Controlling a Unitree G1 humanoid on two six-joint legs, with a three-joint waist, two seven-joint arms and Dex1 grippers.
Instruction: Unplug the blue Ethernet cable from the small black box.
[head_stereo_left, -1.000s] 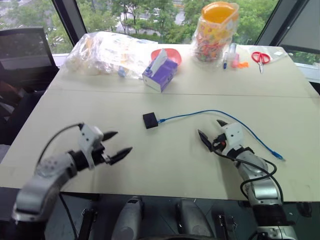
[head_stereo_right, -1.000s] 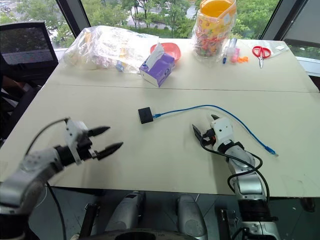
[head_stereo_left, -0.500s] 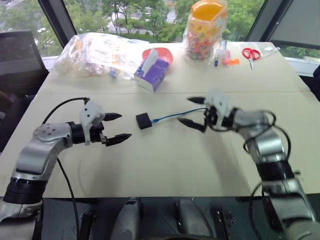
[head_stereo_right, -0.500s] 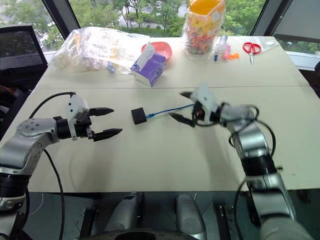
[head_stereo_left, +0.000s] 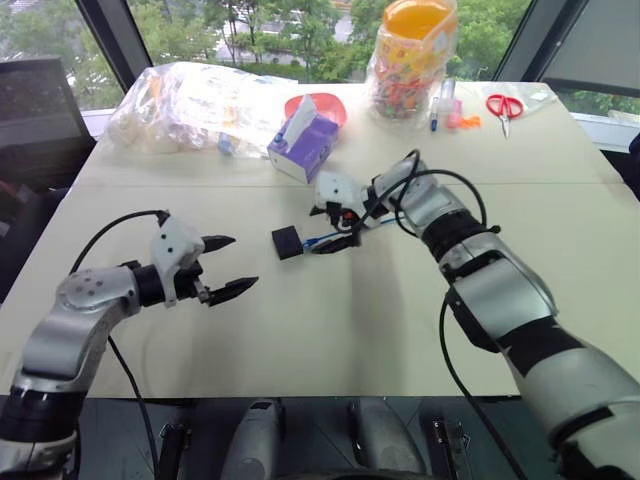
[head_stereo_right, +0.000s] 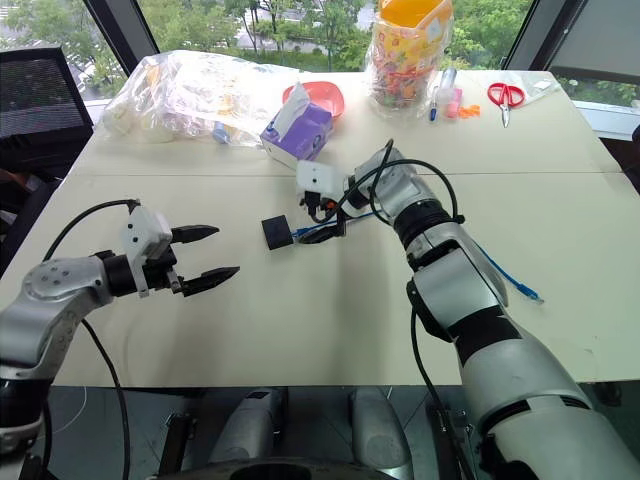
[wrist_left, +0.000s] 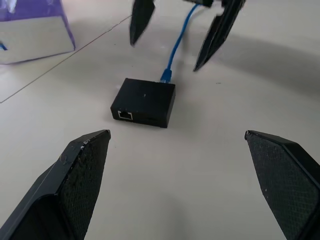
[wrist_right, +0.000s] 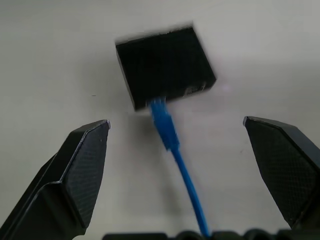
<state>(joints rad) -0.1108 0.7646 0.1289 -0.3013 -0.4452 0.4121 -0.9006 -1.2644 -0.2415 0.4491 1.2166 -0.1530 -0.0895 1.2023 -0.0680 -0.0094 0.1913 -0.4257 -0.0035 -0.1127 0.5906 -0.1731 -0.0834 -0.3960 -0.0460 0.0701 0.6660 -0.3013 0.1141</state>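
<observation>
No lettering, brand mark, number or sign can be read anywhere in these views. The small black box (wrist_left: 144, 102) shows plain matte faces and an unmarked port; a faint pale patch on its edge beside the plug, seen from the right wrist, is too blurred to make out. The purple tissue box (head_stereo_left: 306, 148) and the jar of coloured pieces (head_stereo_left: 410, 62) at the far side of the surface (head_stereo_left: 330, 320) carry no legible print.
</observation>
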